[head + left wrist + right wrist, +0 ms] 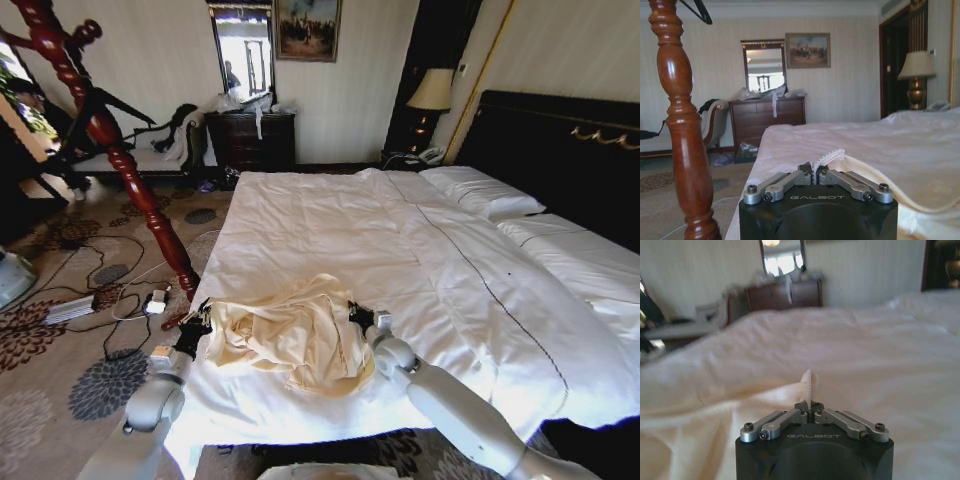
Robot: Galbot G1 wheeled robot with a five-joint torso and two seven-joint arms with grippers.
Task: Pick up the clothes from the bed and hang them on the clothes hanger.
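The clothes (290, 338) are a pale cream-yellow garment lying crumpled on the near part of the bed (330, 220), which has white sheets. My left gripper (197, 324) is at the garment's left edge, fingers (829, 154) pressed together with the cream hem (875, 180) running off from their tips. My right gripper (360, 315) is at the garment's right edge, shut, and a fold of the cloth (790, 390) rises to its fingertips (809, 382). A black clothes hanger (699, 11) hangs by the top of the red wooden post (125, 165) left of the bed.
The post leans over the patterned carpet, where cables and a power strip (150, 300) lie. A dark dresser (250, 140) and an armchair (170, 140) stand at the far wall. White pillows (480, 195) and the black headboard (560, 140) are on the right.
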